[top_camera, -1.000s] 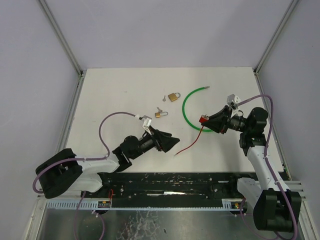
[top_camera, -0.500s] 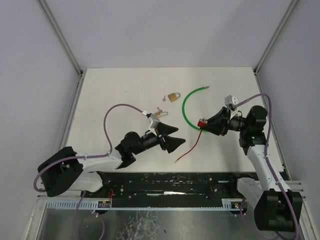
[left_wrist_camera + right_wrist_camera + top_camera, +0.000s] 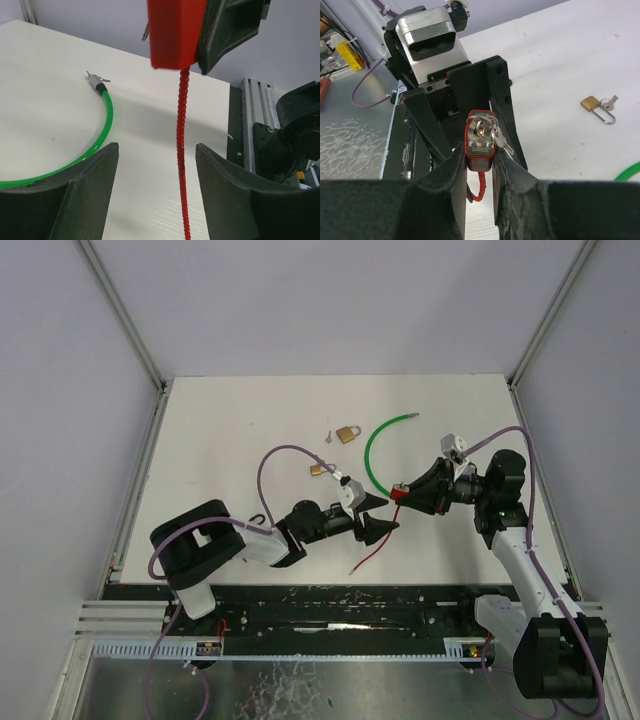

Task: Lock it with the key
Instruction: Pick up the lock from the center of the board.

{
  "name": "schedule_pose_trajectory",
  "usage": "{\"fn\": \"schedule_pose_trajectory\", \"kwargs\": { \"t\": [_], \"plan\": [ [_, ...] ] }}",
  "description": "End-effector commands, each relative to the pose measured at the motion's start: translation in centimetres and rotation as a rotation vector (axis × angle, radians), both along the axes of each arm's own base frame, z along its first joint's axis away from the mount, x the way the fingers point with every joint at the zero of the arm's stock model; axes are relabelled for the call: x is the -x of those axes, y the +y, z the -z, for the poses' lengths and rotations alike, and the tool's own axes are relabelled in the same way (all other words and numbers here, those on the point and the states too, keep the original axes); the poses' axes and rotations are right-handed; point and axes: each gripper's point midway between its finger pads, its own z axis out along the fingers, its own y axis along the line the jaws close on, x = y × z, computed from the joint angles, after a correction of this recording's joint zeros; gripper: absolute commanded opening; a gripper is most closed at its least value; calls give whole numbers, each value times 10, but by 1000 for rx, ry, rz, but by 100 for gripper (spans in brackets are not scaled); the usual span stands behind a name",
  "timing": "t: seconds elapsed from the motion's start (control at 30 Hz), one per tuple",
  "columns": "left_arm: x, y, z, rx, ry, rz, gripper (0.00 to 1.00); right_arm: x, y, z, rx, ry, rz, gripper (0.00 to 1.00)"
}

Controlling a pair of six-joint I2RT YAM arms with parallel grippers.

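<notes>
1. The table (image 3: 230,430) is lying white and flat, with walls closing in on its left, right and far sides. Open room is showing over its far and left parts.
2. The left arm (image 3: 250,540) is stretching low across the table toward centre-right.
3. The right arm (image 3: 510,540) is leaning in from the right edge, with its wrist pointing left at the left gripper.
4. The green cable (image 3: 370,465) is lying in an arc on the table just beyond both grippers.
5. The red cable (image 3: 181,150) is hanging from the lock to the table and passing between the left fingers (image 3: 85,190). No contact is showing.
6. The left gripper (image 3: 385,517) is standing wide open, just below the lock.
7. The right gripper (image 3: 480,162) is clamping the lock by its sides.
8. The lock (image 3: 480,142), red, is being held off the table at centre-right.
9. The far padlock (image 3: 347,433) and near padlock (image 3: 318,470), both brass, are lying on the table left of the grippers. The near one is sitting close to the left wrist.
10. The key (image 3: 485,129) is sitting in the lock's face.
</notes>
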Motion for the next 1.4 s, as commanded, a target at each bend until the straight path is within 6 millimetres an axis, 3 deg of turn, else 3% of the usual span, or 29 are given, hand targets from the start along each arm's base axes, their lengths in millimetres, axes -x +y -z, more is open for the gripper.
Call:
{"fn": "schedule_pose_trajectory", "kwargs": {
  "t": [0.0,0.2,0.27,0.4,0.43,0.6,0.8,1.17,1.37],
  "plan": [
    [2,-12,-39,95,-168,28,60,5,5,-8,2,-56,-63,1],
    [5,-17,-29,68,-185,60,49,7,12,4,8,-34,-97,1],
    [7,-17,-26,66,-188,67,41,9,15,8,11,-30,-113,1],
    [9,-16,-28,65,-200,78,5,11,17,13,15,-23,-122,4],
    [10,-15,-26,60,-200,73,1,11,17,13,14,-27,-124,7],
    [12,-11,-23,60,-197,76,1,16,16,9,14,-66,-122,31],
    [12,-14,-17,42,-183,89,1,17,17,9,11,-71,-135,44],
    [9,-19,-13,23,-162,90,1,16,21,11,17,-55,-127,55],
    [7,-17,-12,22,-154,73,1,10,20,-2,9,-47,-77,65]
  ]
}}
